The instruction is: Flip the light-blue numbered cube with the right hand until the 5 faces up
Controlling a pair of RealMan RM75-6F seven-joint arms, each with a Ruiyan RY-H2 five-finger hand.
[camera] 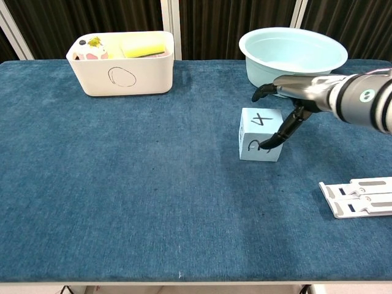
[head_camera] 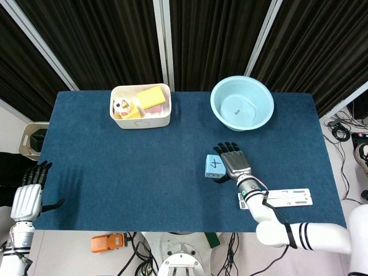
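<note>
The light-blue numbered cube [head_camera: 214, 166] [camera: 261, 135] sits flat on the blue cloth, right of centre, with 4 on top and a partly covered 3 on its near face. My right hand [head_camera: 233, 163] [camera: 301, 92] reaches over it from the right. Its thumb [camera: 277, 136] lies against the cube's near face. The other fingers [camera: 262, 92] are spread just beyond the cube's far edge; I cannot tell whether they touch it. My left hand [head_camera: 27, 199] hangs open off the table's near left corner, seen only in the head view.
A white bin [head_camera: 141, 119] [camera: 122, 78] with toys stands at the back left. Behind the right hand sits a light-blue bowl [head_camera: 242, 103] [camera: 293, 52]. A flat white holder [head_camera: 287, 198] [camera: 361, 197] lies near the front right edge.
</note>
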